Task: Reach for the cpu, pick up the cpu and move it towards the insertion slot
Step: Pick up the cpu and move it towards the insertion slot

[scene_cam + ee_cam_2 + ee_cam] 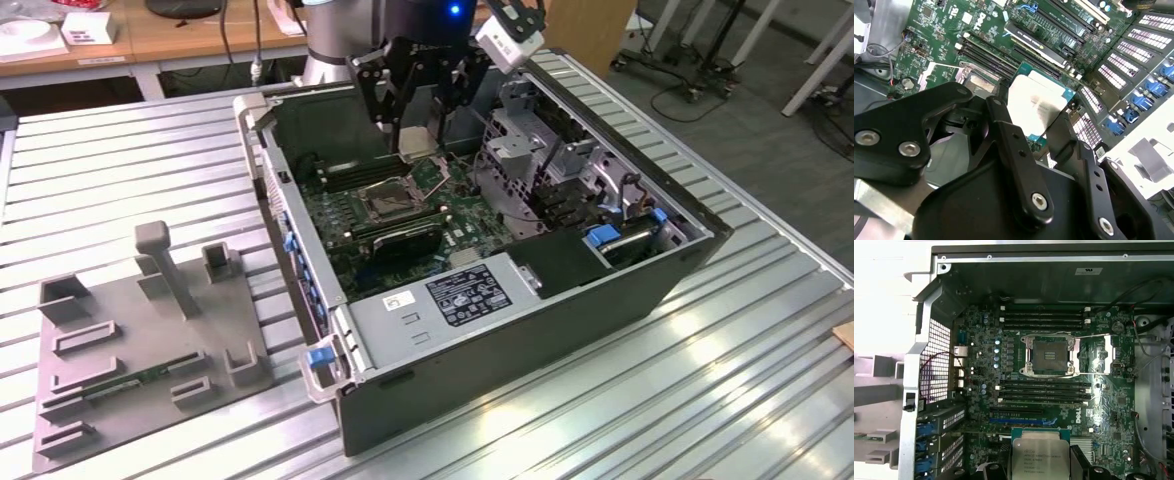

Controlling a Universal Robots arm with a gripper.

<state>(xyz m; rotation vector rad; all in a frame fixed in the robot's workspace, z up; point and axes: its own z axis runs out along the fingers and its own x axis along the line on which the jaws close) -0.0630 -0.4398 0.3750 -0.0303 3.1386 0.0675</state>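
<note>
While jaws grip cpu [1040, 458], ribbed metal table [120, 180], wooden desks [160, 35]

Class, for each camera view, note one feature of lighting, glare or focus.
Exterior view: bright glare streaks on the ribbed metal table. Second wrist view: the near black fingers look soft, and the cpu reflects light. First wrist view: the area outside the case is washed out white.

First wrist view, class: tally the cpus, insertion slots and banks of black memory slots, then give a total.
cpu: 1
insertion slot: 1
banks of black memory slots: 2, one on each side of the insertion slot
Total: 4
</note>
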